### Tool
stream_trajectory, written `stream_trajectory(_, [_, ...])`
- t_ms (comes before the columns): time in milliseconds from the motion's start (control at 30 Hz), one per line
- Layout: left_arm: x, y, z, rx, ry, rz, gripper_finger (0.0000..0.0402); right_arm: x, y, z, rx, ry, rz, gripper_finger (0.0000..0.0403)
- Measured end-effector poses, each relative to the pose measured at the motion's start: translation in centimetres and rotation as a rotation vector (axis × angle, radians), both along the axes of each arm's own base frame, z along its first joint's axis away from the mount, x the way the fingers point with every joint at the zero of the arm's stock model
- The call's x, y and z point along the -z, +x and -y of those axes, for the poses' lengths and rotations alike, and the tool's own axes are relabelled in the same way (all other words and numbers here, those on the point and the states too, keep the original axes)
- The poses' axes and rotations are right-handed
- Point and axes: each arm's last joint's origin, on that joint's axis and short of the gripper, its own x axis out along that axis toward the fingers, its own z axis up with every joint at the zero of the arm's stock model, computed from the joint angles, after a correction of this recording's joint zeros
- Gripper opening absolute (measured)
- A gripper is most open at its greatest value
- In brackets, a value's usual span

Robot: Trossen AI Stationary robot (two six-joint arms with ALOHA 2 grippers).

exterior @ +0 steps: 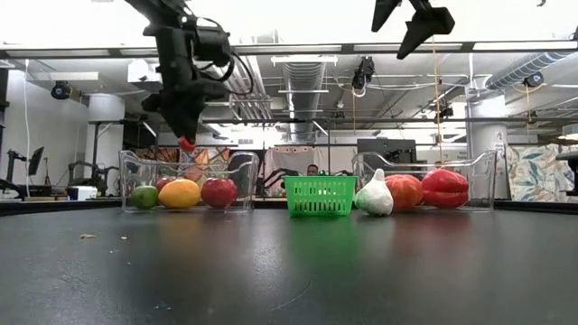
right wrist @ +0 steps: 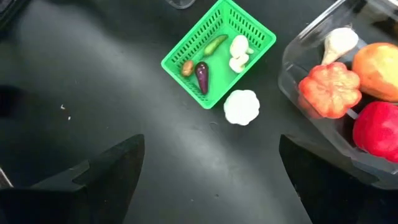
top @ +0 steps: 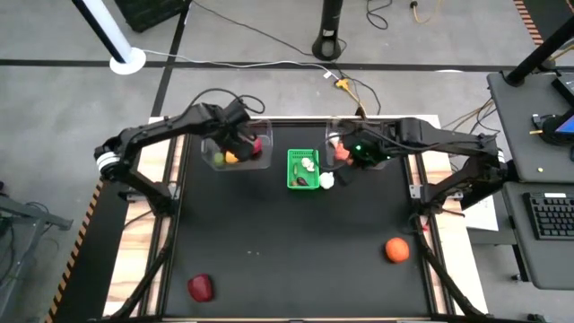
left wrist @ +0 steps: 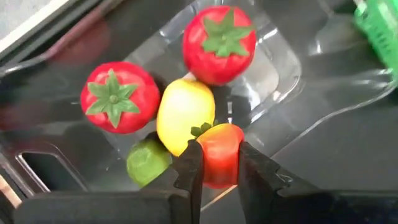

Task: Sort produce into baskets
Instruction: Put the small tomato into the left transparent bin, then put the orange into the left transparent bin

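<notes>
The left gripper (left wrist: 219, 165) is clamped on a small red-orange toy fruit (left wrist: 221, 152) with a green stem tuft, held over the left clear bin (left wrist: 292, 68) at the far side of the table (top: 287, 242). The piece appears to be light, rigid moulded plastic with a smooth, rounded skin; judged from that, it is likely to slip if pinched off-centre, and the present hold across its middle looks sound. It is not fragile, so a short drop into the bin should do it no harm. The bin already holds two red tomatoes (left wrist: 118, 96), a yellow lemon (left wrist: 185, 113) and a green lime (left wrist: 148, 162), all lying close together. In the low view the left arm comes down from above with its wrist pointing steeply downward, the fruit hanging above the bin's rim. The right gripper (right wrist: 211, 165) hangs high over the area between the green basket (right wrist: 180, 59) and the right clear bin (right wrist: 298, 56), its fingers spread wide and holding nothing. A white garlic bulb (right wrist: 240, 106) lies on the table just beside the basket. An orange piece (top: 397, 250) and a dark red piece (top: 200, 287) lie at the near side, well apart, not yet sorted.
</notes>
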Motion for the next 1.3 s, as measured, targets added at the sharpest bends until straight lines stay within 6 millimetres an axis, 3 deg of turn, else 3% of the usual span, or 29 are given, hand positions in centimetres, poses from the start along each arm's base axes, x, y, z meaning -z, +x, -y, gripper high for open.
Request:
stream_trajectory(167, [1.1, 0.0, 0.0, 0.036, -0.017, -0.041, 0.0063, 0.0, 0.1, -0.7, -0.005, 0.002, 0.002, 0.0364])
stream_trajectory(567, [1.2, -0.1, -0.2, 0.023, 0.022, -0.074, 0.0069, 0.0, 0.1, -0.8, -0.005, 0.008, 0.002, 0.0364])
stream_trajectory(1000, [1.2, 0.0, -0.2, 0.024, 0.025, -0.076, 0.0192, 0.0, 0.1, -1.2, -0.001, 0.028, 0.007, 0.0364])
stream_trajectory(1167, [1.1, 0.1, 0.1, 0.030, 0.026, -0.072, 0.0217, 0.1, 0.0, -1.3, 0.013, 0.052, 0.005, 0.0364])
stream_trajectory(1300, [0.5, 0.7, 1.7, 0.053, 0.036, -0.039, 0.0221, 0.4, -0.7, -2.8, -0.001, 0.156, -0.074, 0.0364])
